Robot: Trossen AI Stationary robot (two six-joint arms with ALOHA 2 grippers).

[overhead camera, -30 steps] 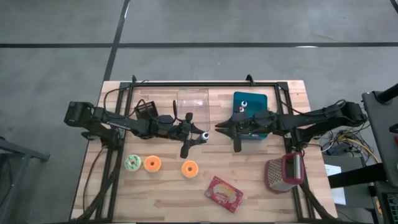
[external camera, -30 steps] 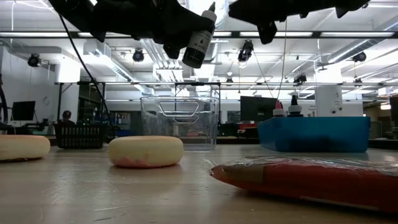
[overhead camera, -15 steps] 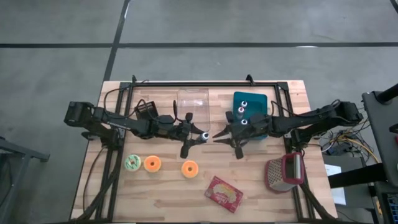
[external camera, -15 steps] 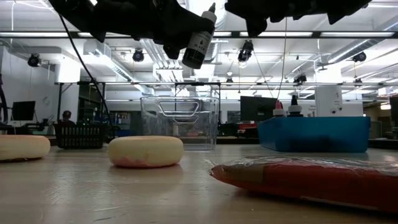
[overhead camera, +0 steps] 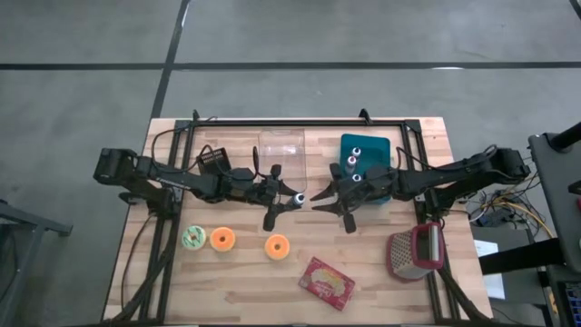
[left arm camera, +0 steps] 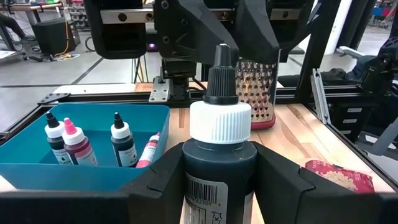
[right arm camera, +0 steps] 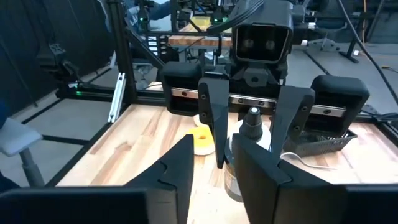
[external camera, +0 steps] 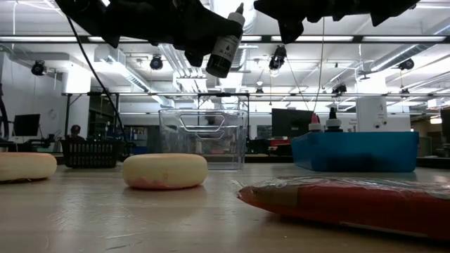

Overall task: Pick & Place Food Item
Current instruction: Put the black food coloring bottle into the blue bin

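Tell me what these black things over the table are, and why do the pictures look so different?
They are two robot arms. Each ends in a gripper with two fingers, like a pinching hand. One picture looks straight down from above, one looks level from the tabletop, and two come from small cameras on the arms' wrists.

The left gripper is shut on a small dark bottle with a white cap, holding it in the air. The right gripper faces it, close by, with its fingers open and empty.

On the wooden table lie three round doughnuts, a red packet, a metal grater, a clear box and a blue tray holding more little bottles.
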